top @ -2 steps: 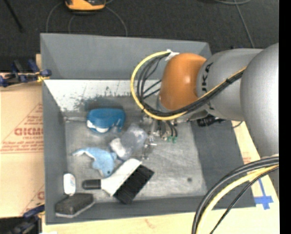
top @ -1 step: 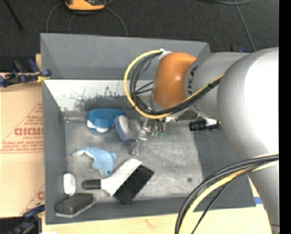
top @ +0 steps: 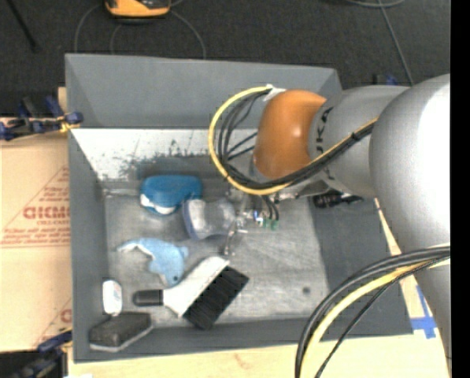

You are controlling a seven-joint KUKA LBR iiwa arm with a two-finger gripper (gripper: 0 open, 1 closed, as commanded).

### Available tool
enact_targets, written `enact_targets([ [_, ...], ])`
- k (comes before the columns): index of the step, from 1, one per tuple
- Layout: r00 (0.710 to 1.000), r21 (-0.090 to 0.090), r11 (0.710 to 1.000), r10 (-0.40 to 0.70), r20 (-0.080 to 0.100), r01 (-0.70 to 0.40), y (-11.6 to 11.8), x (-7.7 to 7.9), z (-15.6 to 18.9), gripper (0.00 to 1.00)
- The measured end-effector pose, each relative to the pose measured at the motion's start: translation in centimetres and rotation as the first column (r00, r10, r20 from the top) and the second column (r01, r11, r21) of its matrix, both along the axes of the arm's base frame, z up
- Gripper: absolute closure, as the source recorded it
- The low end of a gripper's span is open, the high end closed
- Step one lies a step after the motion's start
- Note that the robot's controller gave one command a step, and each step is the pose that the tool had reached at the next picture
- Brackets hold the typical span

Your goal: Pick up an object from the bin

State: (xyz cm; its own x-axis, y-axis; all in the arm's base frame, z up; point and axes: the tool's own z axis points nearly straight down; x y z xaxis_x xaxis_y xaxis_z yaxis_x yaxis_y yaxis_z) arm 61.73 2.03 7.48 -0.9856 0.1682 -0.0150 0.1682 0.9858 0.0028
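Tub point(top: 196, 217), small, pale blue and see-through, lies on the floor of the bin point(top: 297, 266), straight up the view from the brush point(top: 207, 286) and a little apart from it. The gripper point(top: 233, 235) hangs just beside the tub, up the view from the brush's black bristles and near the tip of its white handle. I cannot tell whether the gripper touches the tub. Nor can I tell whether the jaws are spread or pressed together, as the metal parts there blur into one another. The orange cover point(top: 288, 132) on the wrist sits well up and right of the brush, ringed by looping cables point(top: 219, 144).

A blue pouch point(top: 170, 190) with a white patch at its lower edge lies further up from the brush than the tub and touches or nearly touches it. A light blue soft toy point(top: 160, 257) lies just left of the brush, close to the handle. A short black piece point(top: 148, 297) lies at the left end of the brush, with a small white piece point(top: 112, 296) further left. A dark grey lump point(top: 120, 330) lies below and left of the brush.
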Motion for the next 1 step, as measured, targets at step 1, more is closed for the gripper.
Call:
enact_targets([
  [1, 0.987, 0.001, 0.987, -0.159, -0.01, 0.159, 1.01, 1.22, 0.06, 1.0],
])
